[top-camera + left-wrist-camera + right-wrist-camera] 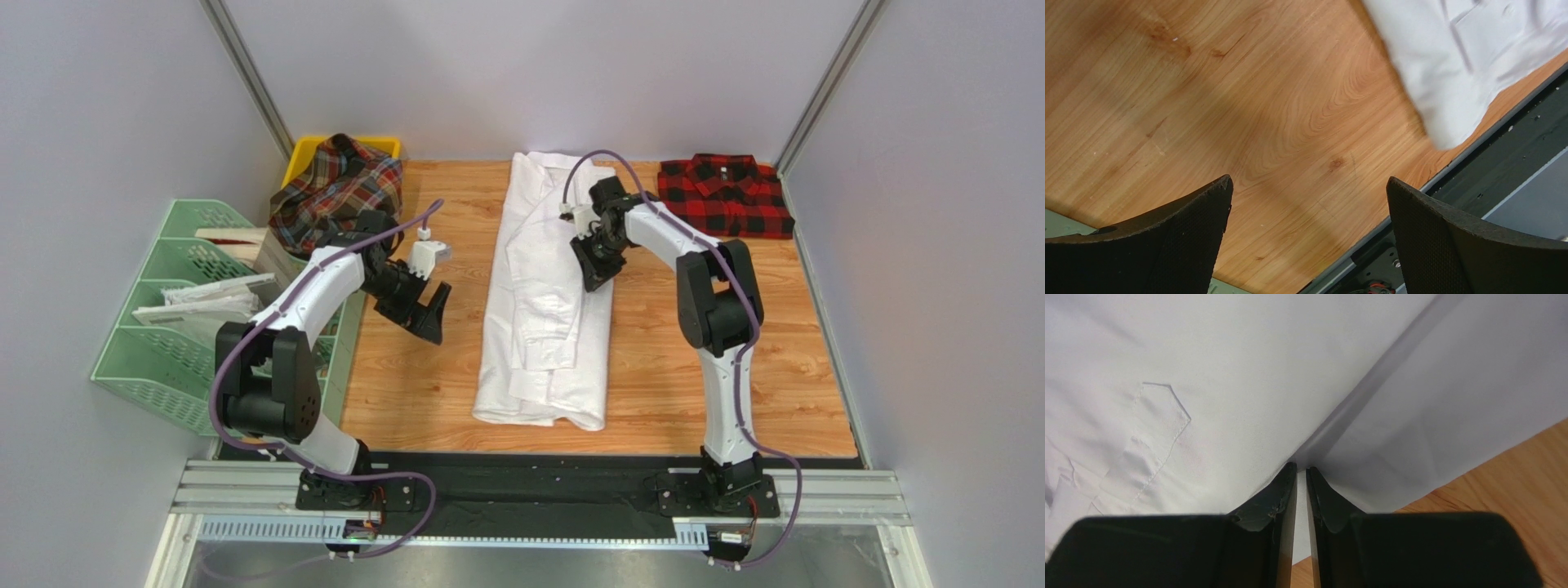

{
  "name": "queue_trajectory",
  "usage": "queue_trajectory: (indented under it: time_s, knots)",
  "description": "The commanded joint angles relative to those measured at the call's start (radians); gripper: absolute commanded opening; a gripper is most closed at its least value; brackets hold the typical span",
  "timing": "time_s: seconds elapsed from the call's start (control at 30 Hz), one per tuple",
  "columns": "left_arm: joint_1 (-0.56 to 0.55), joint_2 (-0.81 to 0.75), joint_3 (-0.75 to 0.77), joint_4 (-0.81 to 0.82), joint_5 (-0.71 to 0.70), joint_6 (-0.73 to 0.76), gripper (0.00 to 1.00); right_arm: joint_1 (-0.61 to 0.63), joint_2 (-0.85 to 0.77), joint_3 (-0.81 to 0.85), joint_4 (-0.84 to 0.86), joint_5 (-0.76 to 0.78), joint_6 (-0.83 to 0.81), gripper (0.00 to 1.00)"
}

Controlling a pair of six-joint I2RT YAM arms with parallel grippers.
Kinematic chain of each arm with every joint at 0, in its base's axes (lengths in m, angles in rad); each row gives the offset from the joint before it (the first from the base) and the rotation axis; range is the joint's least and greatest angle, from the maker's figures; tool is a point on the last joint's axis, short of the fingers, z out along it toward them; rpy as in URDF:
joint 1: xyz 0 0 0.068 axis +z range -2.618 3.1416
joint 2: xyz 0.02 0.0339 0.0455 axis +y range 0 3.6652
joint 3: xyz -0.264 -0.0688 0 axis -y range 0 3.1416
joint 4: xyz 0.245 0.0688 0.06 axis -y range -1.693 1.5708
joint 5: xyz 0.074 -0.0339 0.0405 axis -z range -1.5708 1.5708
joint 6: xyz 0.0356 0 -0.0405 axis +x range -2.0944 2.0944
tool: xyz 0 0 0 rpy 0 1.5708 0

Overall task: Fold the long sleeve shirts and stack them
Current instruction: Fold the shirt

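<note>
White shirt (540,294): lies in the middle of the worktop (736,368), already narrowed into a long strip, collar end far, hem end near the arm bases.
Right claw (596,272): sits on the strip's right edge, about halfway up, fingers almost pressed together. In the right wrist view a raised ridge of white cloth runs straight into the tips (1301,468), but they are slightly apart and opening, with no fold pinched between them.
Why it opens there: probably to leave the cloth lying as it is; judged, not seen.
Sleeve placket (1161,416): shows just left of the ridge, flat and face up.
Left claw (432,312): spread wide, hanging over bare wood left of the strip and touching nothing. Its wrist view shows only worktop between the fingers (1192,245), with the shirt's near corner (1462,55) well off to one side.
Why it waits there: probably clear of the cloth so the right arm can work, and ready to take the left edge.
Checked shirt (724,196): folded at the far right corner, likely the base of the stack.
Tartan shirt (337,190): heaped unfolded in the yellow bin (307,150) at the far left.
Progress: one shirt folded, one partly folded, one untouched.
Risk: a thin pinch may slip or drag the strip askew.
</note>
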Motion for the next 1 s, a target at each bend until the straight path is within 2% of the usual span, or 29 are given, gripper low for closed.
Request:
queue_trajectory:
  time_s: [0.0,0.07,0.1,0.2,0.3,0.37,0.4,0.47,0.5,0.63,0.8,0.97]
  knots:
    - [-0.038,-0.036,-0.007,0.029,0.067,0.071,0.99,-0.035,0.017,0.054,-0.047,0.073,-0.141,0.22]
    - [-0.073,-0.06,-0.028,0.046,0.07,0.115,0.99,-0.037,-0.027,0.088,-0.087,0.034,-0.181,0.28]
    - [-0.1,-0.072,-0.034,0.056,0.067,0.134,0.98,-0.037,-0.048,0.096,-0.106,-0.021,-0.2,0.36]
    - [-0.165,-0.144,-0.08,0.094,0.056,0.24,0.92,-0.037,-0.189,0.038,-0.146,-0.146,-0.236,0.5]
    - [-0.235,-0.247,-0.152,0.161,0.056,0.361,0.91,-0.037,-0.361,-0.101,-0.155,-0.22,-0.307,0.53]
    - [-0.269,-0.31,-0.197,0.207,0.091,0.439,0.91,-0.037,-0.429,-0.197,-0.15,-0.224,-0.353,0.52]
    - [-0.312,-0.324,-0.209,0.223,0.103,0.453,0.86,-0.035,-0.484,-0.29,-0.146,-0.221,-0.39,0.5]
    - [-0.369,-0.312,-0.206,0.273,0.107,0.444,0.81,-0.035,-0.519,-0.369,-0.138,-0.215,-0.405,0.46]
    - [-0.431,-0.274,-0.2,0.292,0.099,0.427,0.74,-0.037,-0.539,-0.443,-0.124,-0.219,-0.395,0.41]
    - [-0.545,-0.134,-0.137,0.388,0.097,0.337,0.64,-0.035,-0.561,-0.605,-0.043,-0.239,-0.295,0.34]
    - [-0.662,0.013,-0.084,0.48,0.068,0.261,0.49,-0.035,-0.552,-0.7,0.04,-0.302,-0.166,0.29]
    - [-0.705,0.099,-0.08,0.487,-0.004,0.24,0.44,-0.031,-0.5,-0.742,0.069,-0.323,-0.094,0.27]
